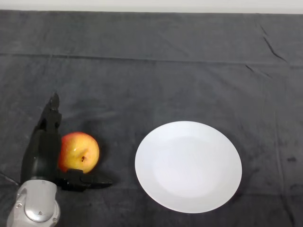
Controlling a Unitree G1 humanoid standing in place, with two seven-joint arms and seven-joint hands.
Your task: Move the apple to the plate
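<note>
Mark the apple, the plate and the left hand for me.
apple [79, 151], head view, middle of its red-yellow skin.
plate [188, 165], head view, bare white centre.
left hand [42, 153], head view, black palm left of the apple.

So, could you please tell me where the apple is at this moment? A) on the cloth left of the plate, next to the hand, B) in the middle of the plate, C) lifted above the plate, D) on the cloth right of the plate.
A: the apple lies on the cloth left of the plate, with the hand against its left side.
</note>
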